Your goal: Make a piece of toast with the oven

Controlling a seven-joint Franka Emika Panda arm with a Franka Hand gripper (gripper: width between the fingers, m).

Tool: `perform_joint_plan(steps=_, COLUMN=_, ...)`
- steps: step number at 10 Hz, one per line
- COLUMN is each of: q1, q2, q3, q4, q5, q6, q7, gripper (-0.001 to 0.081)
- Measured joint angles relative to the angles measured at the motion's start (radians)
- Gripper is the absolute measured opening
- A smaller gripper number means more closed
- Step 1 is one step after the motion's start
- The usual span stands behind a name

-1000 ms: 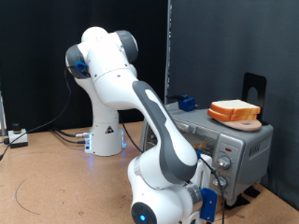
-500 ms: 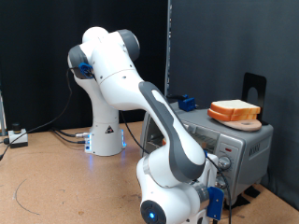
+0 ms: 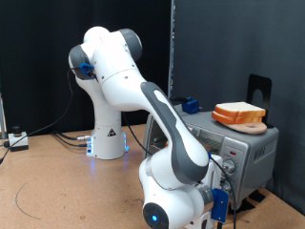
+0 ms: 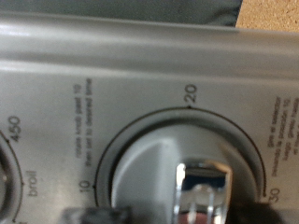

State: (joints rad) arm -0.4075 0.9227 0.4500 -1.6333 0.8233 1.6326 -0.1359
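Up close, wrist view fills with oven [image 4: 140, 84] timer knob [image 4: 201, 187]; pincer state unclear.

two cameras, one far and one very close

the exterior view stands off from the oven [image 3: 229, 143], seeing its side past the arm. the wrist view sits right up against the oven's [image 4: 140, 84] knob panel. both share the oven.

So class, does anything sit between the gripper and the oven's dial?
Nothing visible does. In the wrist view the dial fills the picture close up, with only its shiny handle in front. In the exterior view the arm's hand hides the gripper, low by the oven.
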Motion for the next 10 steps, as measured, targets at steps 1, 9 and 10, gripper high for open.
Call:
perform_joint_plan(steps=1, q1=0.0, q2=-0.002, q3=-0.001, q4=-0.001, q5=0.001, q6=0.005, q7=0.0, gripper=0.0137)
perform_joint_plan(steps=9, q1=-0.003, q2=-0.064, q3=0.003, q4=-0.073, q5=0.006, q6=0.103, q7=-0.22, gripper=0.0094)
perform_joint_plan(steps=10, q1=-0.004, q2=-0.082, q3=0.004, q4=-0.094, q5=0.012, q6=0.13, q7=-0.278, gripper=0.0095)
